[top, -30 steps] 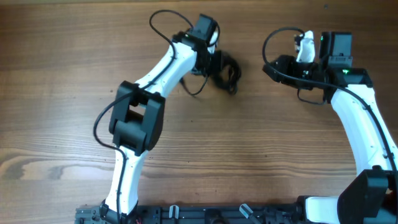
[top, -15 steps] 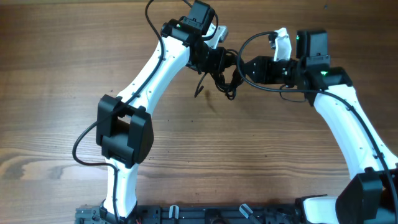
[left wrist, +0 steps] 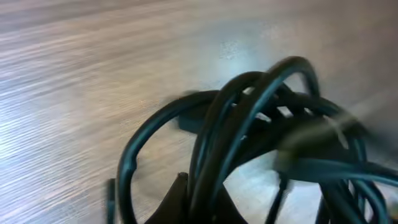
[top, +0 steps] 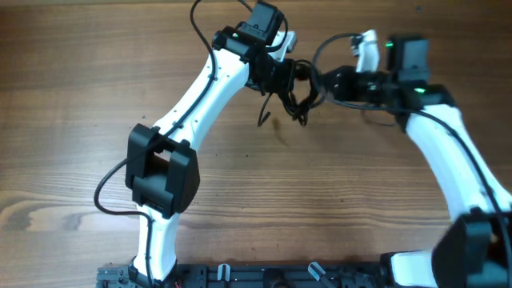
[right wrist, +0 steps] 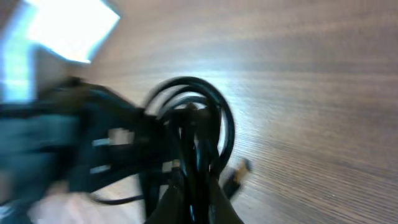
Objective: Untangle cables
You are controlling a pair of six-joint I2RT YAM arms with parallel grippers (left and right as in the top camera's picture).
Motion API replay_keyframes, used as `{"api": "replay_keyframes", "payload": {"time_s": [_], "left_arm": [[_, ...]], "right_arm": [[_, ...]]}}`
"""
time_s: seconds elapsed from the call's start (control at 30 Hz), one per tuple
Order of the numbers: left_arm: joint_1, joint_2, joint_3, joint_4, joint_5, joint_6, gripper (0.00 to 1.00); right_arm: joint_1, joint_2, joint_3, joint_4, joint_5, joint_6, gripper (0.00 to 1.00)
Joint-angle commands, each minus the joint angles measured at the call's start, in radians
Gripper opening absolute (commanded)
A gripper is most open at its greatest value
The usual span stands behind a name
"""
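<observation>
The cables [top: 298, 94] are a tangled bundle of thin black loops hanging between my two grippers near the table's far middle. My left gripper [top: 282, 78] holds the bundle's left side and my right gripper [top: 322, 83] meets it from the right. In the left wrist view the left gripper [left wrist: 208, 202] is shut on a few strands of the cables [left wrist: 249, 106], whose loops fan upward. Seen from the right wrist, the right gripper [right wrist: 198, 202] is shut on upright strands of the cables [right wrist: 199, 118]. A small plug end [right wrist: 237, 173] dangles beside them.
A loose cable tail [top: 262, 120] trails down toward the wooden table [top: 360, 200]. Thicker black arm wiring [top: 200, 24] loops behind the left arm. A black rail [top: 264, 276] runs along the near edge.
My right gripper has swung left to the bundle and closed on it. The left gripper lifted the bundle and stays shut on it.
</observation>
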Motion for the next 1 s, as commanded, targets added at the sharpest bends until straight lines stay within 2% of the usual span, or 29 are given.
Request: {"api": "replay_keyframes", "payload": {"time_s": [0.0,0.07,0.13,0.17,0.23,0.27,0.3,0.37,0.4,0.5,0.57,0.63,0.73,0.83,0.93,0.97], "left_arm": [[0.031,-0.012,0.009,-0.010,-0.241,-0.131,0.04],[0.043,-0.012,0.009,-0.010,-0.255,-0.173,0.04],[0.055,-0.013,0.009,0.007,-0.238,-0.175,0.04],[0.056,-0.013,0.009,0.029,-0.198,-0.155,0.04],[0.056,-0.024,0.009,0.095,-0.017,-0.040,0.04],[0.055,-0.032,0.009,0.119,0.069,0.011,0.04],[0.053,-0.050,0.009,0.156,0.181,0.071,0.04],[0.050,-0.083,0.009,0.184,0.210,0.113,0.04],[0.047,-0.107,0.009,0.188,0.209,0.160,0.04],[0.042,-0.163,0.009,0.189,0.195,0.245,0.04],[0.023,-0.201,0.009,0.190,0.127,0.298,0.04],[-0.012,-0.229,0.009,0.194,0.017,0.304,0.04],[-0.059,-0.230,0.009,0.193,-0.068,0.304,0.04],[-0.070,-0.230,0.009,0.206,-0.112,0.300,0.04],[-0.062,-0.230,0.009,0.208,-0.130,0.293,0.04],[-0.061,-0.230,0.009,0.208,-0.134,0.292,0.04]], "right_arm": [[-0.128,-0.125,0.021,-0.042,-0.275,0.002,0.04],[-0.202,-0.127,0.019,-0.132,-0.254,0.002,0.04],[-0.233,-0.125,0.016,-0.240,-0.023,0.065,0.04],[-0.227,-0.122,0.016,-0.274,0.072,0.091,0.04],[-0.208,-0.112,0.016,-0.290,0.100,0.072,0.05],[-0.193,-0.112,0.016,-0.286,0.086,0.026,0.13],[-0.180,-0.113,0.018,-0.275,0.020,-0.070,0.38],[-0.177,-0.113,0.025,-0.240,-0.087,-0.134,0.65],[-0.177,-0.114,0.036,-0.203,-0.116,-0.134,0.71],[-0.175,-0.116,0.074,-0.156,-0.203,-0.133,0.71],[-0.165,-0.116,0.085,-0.114,-0.234,-0.121,0.71],[-0.132,-0.117,0.085,-0.072,-0.233,-0.105,0.70],[-0.078,-0.116,0.085,-0.022,-0.208,-0.098,0.70],[-0.066,-0.116,0.085,-0.052,-0.047,-0.013,0.57],[-0.069,-0.116,0.085,-0.046,-0.026,0.001,0.47],[-0.069,-0.116,0.085,-0.046,-0.025,0.000,0.36]]}}
